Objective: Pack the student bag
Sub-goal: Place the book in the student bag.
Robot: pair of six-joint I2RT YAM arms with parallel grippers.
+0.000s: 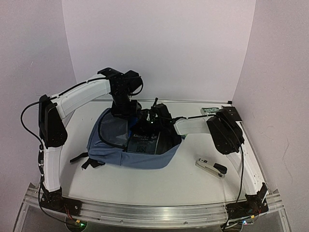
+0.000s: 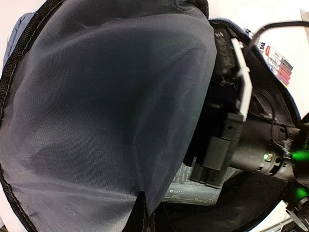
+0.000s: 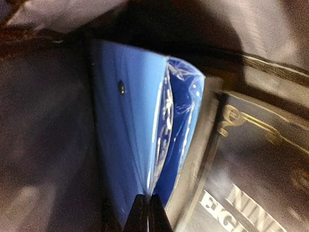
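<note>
Both elbows outward, left arm [image 1: 79, 94] high, right arm [image 1: 193, 124] low, jaws of each tight together.

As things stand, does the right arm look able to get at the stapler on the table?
Probably yes: the stapler lies uncovered beside that arm, but the right gripper is shut inside the student bag and must come out first.

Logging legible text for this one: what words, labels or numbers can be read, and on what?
"NINE": gold letters on the dark book, cut off at the picture's edge.
"EIG": next line on it, also cut off.
White title on the dark book in the student bag, top view: too blurred.
Print on the marker pack: too small.
Label on the green box: unreadable.
</note>
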